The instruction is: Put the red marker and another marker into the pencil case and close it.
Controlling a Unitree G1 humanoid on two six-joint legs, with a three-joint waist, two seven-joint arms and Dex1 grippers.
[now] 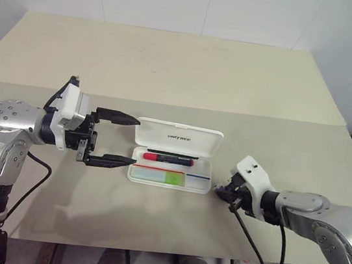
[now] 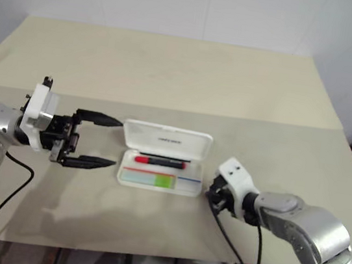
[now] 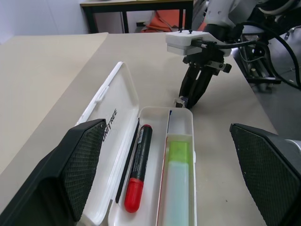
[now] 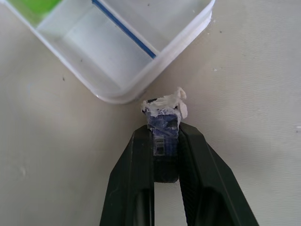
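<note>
While the pencil case (image 1: 174, 157) lies open at frame centre on the tabletop (image 1: 171, 72) | red marker (image 1: 169, 159) and green-capped marker (image 1: 164, 177) lie inside | left pincer (image 1: 114, 140) spread at its left | right pincer (image 4: 165, 136) pinching a small dark stub (image 4: 162, 123) at its right

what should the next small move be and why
Probably lift what the right pincer holds into the open case. The red marker and green marker already lie inside the case, and the right pincer is shut on a small dark object beside it.
</note>
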